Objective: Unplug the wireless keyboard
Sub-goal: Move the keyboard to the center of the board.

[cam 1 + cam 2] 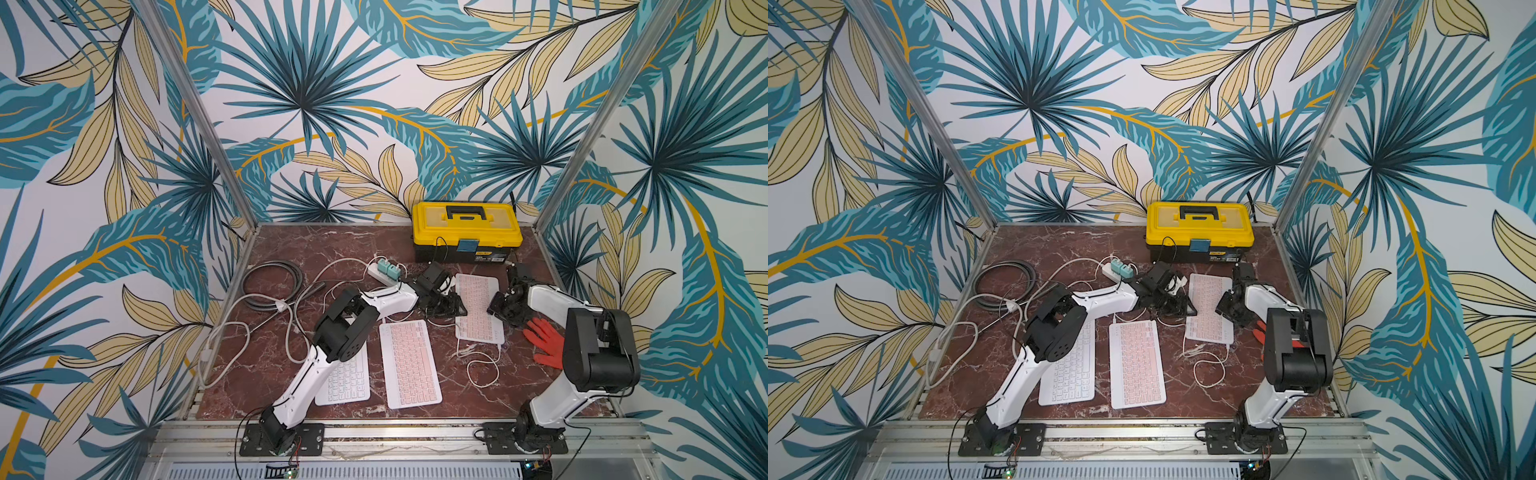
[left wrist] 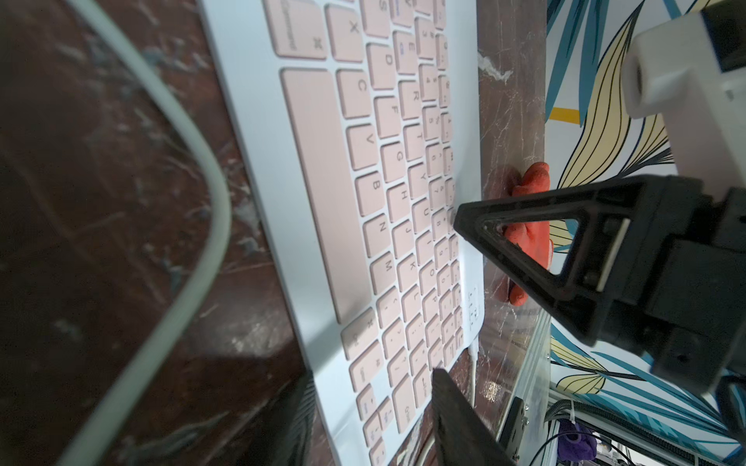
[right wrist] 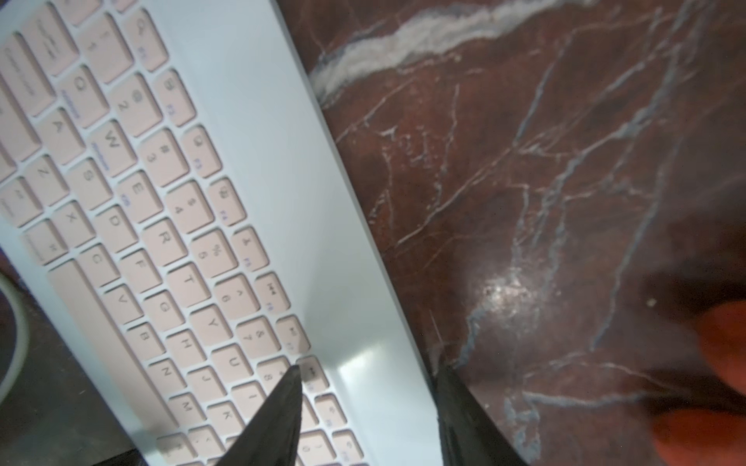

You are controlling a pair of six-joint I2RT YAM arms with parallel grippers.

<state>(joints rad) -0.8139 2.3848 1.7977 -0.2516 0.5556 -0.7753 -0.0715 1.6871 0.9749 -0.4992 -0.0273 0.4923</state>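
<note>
Closest to the lens, in the right wrist view, the right gripper point(image 3: 369, 369) shows two black fingertips spread apart. One tip sits over the pink keys. The other sits just off the rim on the dark red marbled tabletop point(image 3: 565, 181). The pale bezel of the slim white keyboard with pink keys point(image 3: 169, 242) lies in the gap between them. Whether the tips bear on it I cannot tell.

This keyboard lies flat at the right rear of the table, just in front of the yellow-and-black plastic toolbox point(image 1: 467, 228). Its long axis runs from the arm bases toward the back wall. The left gripper point(image 1: 445, 305) stands at the opposite long edge, so the keyboard sits between the two. In the left wrist view its dark fingers also stand apart, and I can make out nothing pinched.

The move turns on the white cable plug point(image 2: 474, 355). It juts from the keyboard's corner nearest the bases, on the right-hand side, and seems to point roughly along the long axis. From the right gripper it lies back along that edge, toward the arm's own base. I judge the right gripper the nearer of the two. The left would have to cross the whole keyboard to reach the plug. An orange-red work glove point(image 1: 544, 340) lies just beside that edge, close to the path.
</note>
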